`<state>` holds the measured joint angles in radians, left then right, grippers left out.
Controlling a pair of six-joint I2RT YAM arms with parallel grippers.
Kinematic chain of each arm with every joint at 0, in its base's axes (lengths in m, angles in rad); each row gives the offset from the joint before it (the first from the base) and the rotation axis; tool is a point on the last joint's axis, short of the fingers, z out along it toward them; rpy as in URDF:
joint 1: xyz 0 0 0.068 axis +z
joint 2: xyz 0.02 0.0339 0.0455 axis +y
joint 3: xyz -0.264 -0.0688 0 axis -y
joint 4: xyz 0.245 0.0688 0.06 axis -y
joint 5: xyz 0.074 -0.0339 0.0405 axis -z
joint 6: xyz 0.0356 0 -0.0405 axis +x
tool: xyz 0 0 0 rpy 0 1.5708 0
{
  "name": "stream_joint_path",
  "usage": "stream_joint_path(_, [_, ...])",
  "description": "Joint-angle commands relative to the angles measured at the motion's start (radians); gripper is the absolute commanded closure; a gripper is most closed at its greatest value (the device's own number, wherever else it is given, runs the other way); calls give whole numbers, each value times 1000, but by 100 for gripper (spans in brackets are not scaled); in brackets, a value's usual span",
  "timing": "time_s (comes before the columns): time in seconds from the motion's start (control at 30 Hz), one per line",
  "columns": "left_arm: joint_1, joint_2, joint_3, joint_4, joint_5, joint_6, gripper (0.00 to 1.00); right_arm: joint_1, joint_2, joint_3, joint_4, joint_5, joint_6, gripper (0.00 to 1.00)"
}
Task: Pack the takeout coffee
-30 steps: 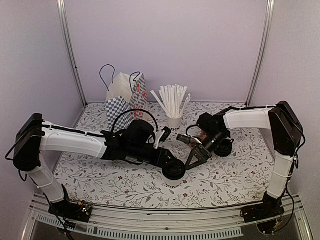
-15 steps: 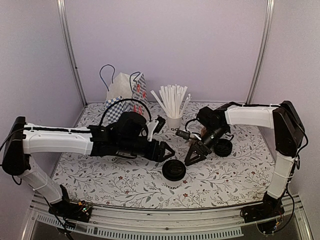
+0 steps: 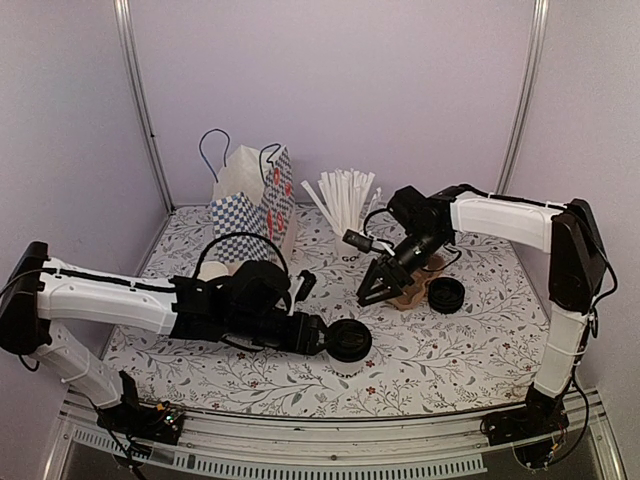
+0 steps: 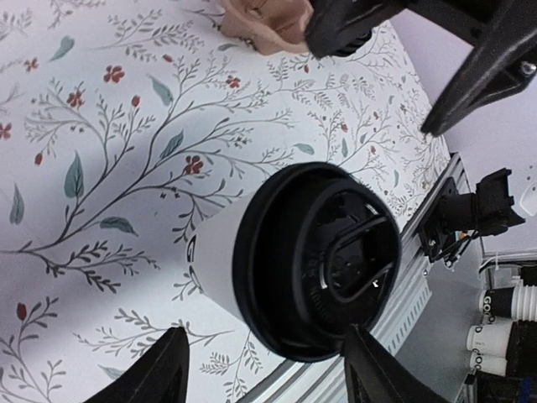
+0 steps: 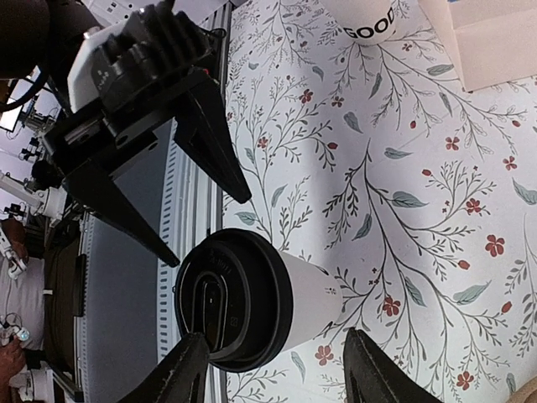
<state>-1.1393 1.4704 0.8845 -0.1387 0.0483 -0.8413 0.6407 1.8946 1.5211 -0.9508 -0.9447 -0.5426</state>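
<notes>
From above, the takeout coffee (image 3: 348, 343) stands upright in the lower middle of the flowered surface (image 3: 470, 350). The left gripper (image 3: 322, 336) sits level just beside it, apparently lined up for a side grasp. The right gripper (image 3: 372, 290) hangs above it, jaws apart and well clear. The checked bag (image 3: 252, 208) waits open at upper left.

Left wrist view: the cup fills the centre and nothing touches it. The fingers (image 4: 172, 369) are partly open.

Right wrist view: its own fingers (image 5: 186, 369) are parted and empty, and the cup sits lower centre.
</notes>
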Motion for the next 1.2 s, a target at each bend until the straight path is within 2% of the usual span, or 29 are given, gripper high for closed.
stream_joint_path(0.0, [-5, -63, -66, 57, -4, -99, 38, 2, 22, 4, -14, -4, -3, 43])
stream_joint_path(0.1, [-3, -90, -105, 94, -2, -128, 43, -1, 15, -18, -17, 12, 12, 53])
stream_joint_path(0.23, [23, -89, -151, 193, 57, -159, 51, -14, 3, -66, 7, 21, 50, 61])
stream_joint_path(0.37, [54, -78, -191, 286, 121, -177, 55, -24, 0, -98, 19, 30, 78, 64])
stream_joint_path(0.6, [63, -55, -189, 316, 129, -168, 61, -33, 1, -106, 6, -15, 70, 65])
stream_joint_path(0.7, [68, -40, -187, 333, 145, -164, 59, -33, 0, -118, 0, -51, 53, 63])
stream_joint_path(0.83, [72, -6, -156, 311, 154, -148, 48, -33, -5, -134, -18, -95, 20, 59])
stream_joint_path(1.17, [104, 85, -83, 317, 185, -59, 47, -32, -32, -190, -56, -121, -40, 55])
